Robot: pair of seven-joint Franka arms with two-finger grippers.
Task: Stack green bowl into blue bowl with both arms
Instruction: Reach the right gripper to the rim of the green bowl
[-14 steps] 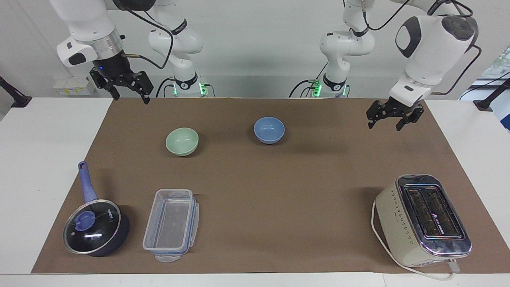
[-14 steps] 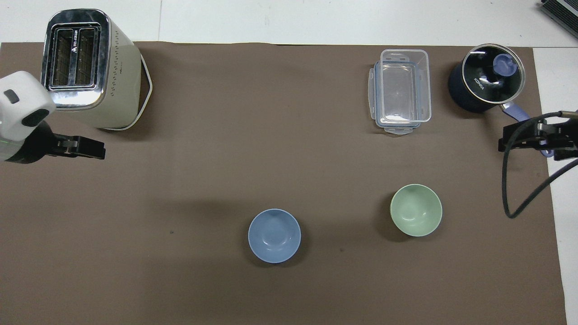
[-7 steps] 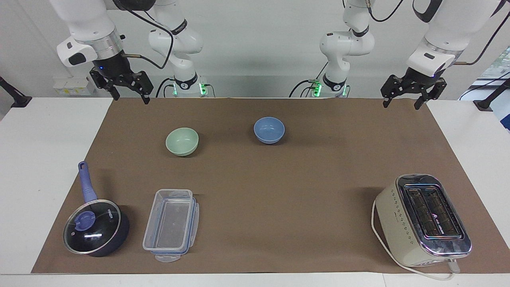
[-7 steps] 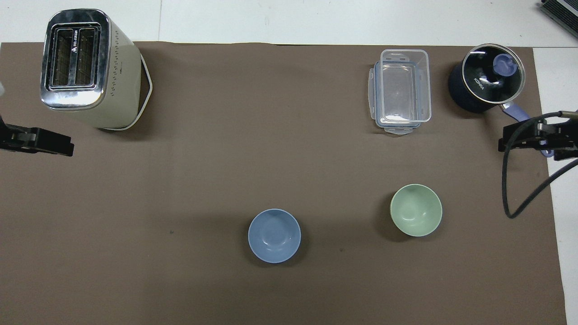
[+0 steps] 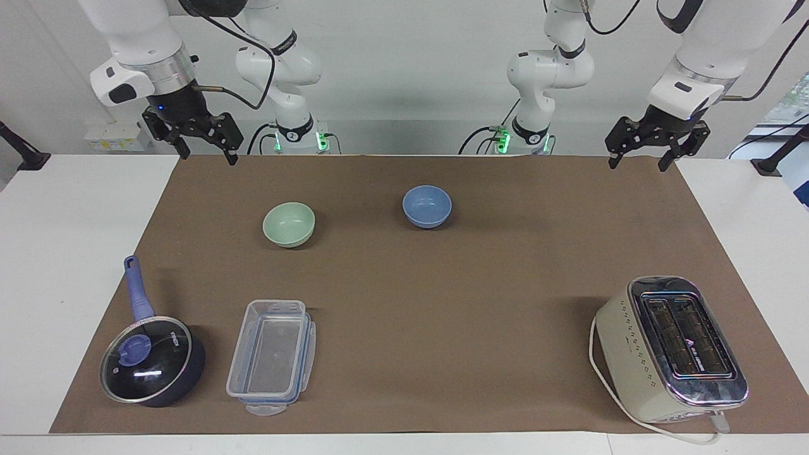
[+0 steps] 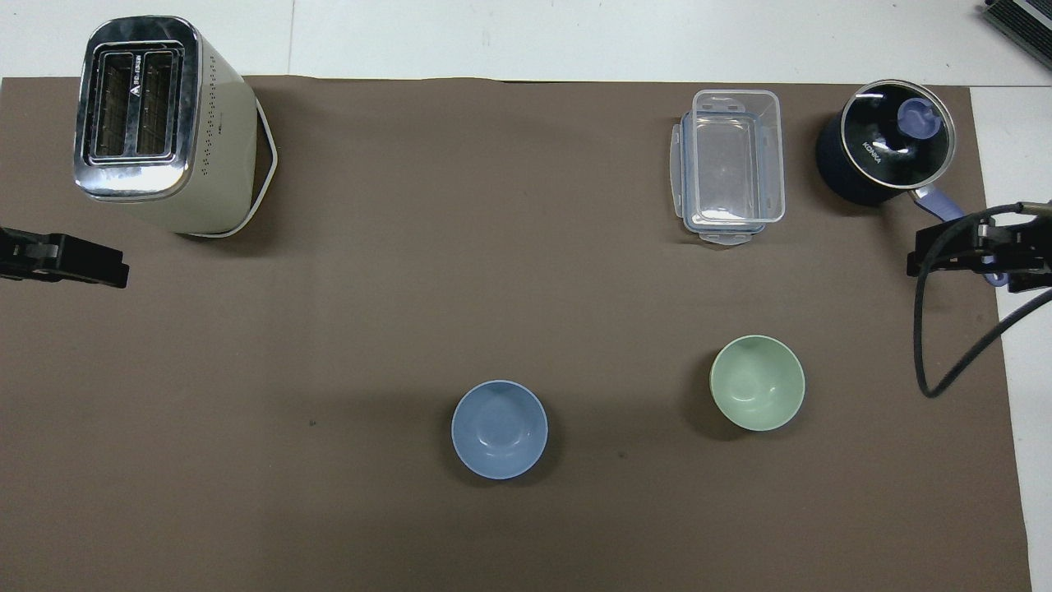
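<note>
The green bowl (image 5: 289,224) stands upright and empty on the brown mat (image 5: 442,303), toward the right arm's end; it also shows in the overhead view (image 6: 757,382). The blue bowl (image 5: 427,206) stands upright and empty beside it, nearly two bowl's widths apart, near the middle (image 6: 500,428). My right gripper (image 5: 208,155) hangs open and empty in the air over the mat's side at its own end. My left gripper (image 5: 637,164) hangs open and empty over the mat's side at the left arm's end. Neither touches a bowl.
A cream toaster (image 5: 673,347) stands farthest from the robots at the left arm's end. A dark pot with a glass lid and blue handle (image 5: 152,360) and a clear plastic container (image 5: 272,357) stand farther from the robots than the green bowl.
My left gripper has risen, then nearly stopped. The right arm and both bowls have not moved.
</note>
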